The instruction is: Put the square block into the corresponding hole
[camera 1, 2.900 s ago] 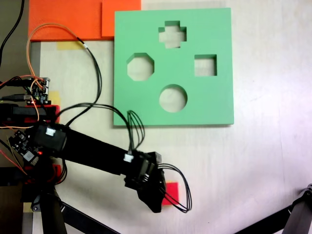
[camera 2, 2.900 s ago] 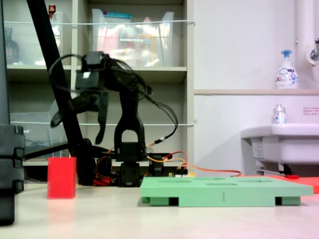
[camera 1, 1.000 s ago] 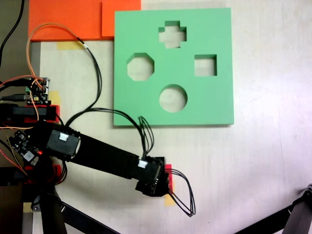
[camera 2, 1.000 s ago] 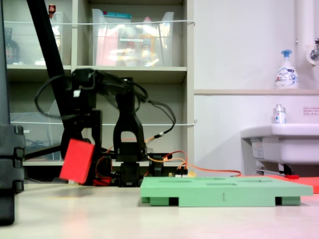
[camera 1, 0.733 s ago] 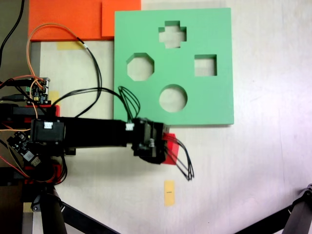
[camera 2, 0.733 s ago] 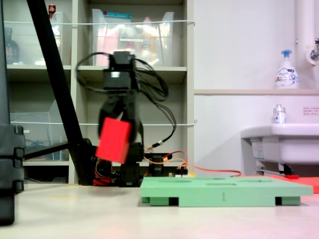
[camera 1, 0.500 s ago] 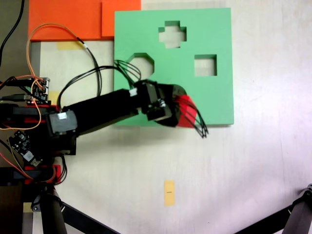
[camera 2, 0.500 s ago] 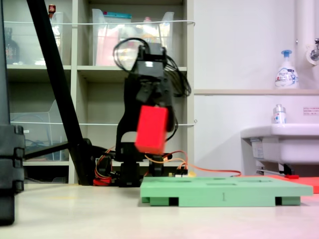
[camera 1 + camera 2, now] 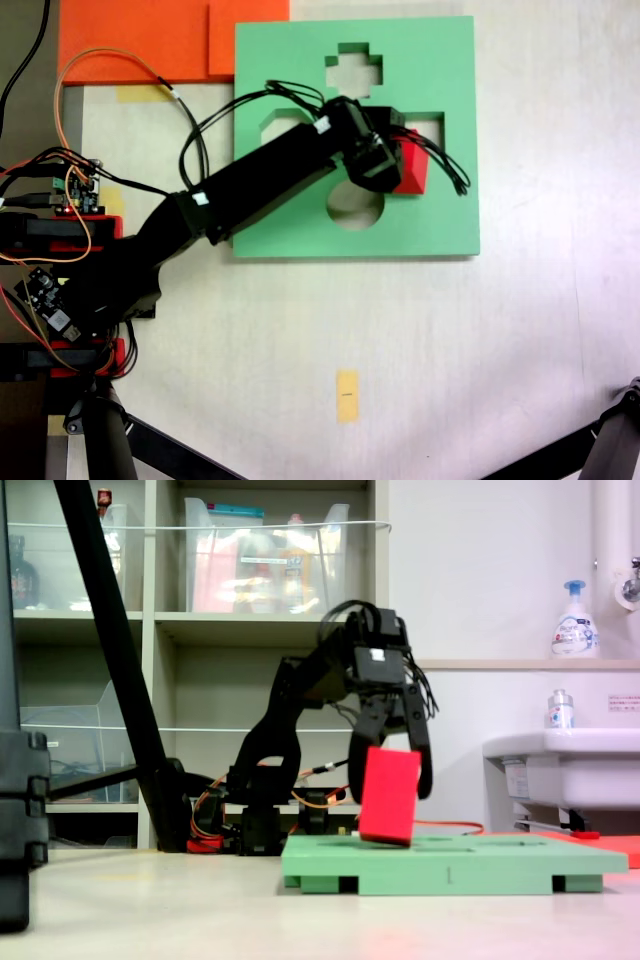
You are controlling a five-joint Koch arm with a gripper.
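Working across the first exterior view from its left: flat orange foam sheets (image 9: 150, 40) at the top corner, well clear of the work. The large flat green foam board (image 9: 445, 215) lies next, with the black arm reaching over it. The gripper (image 9: 398, 160) has its jaws pinched on the small bright red foam cube (image 9: 410, 170), which overlaps the near edge of the square cutout (image 9: 432, 128).

In the second exterior view the cube (image 9: 389, 794) hangs tilted, its lower corner just above or grazing the board (image 9: 450, 865); contact cannot be told.

To seat it well, I judge: level the cube first, square its sides to the cutout, centre it, then lower straight. Releasing while tilted risks it catching on the rim.
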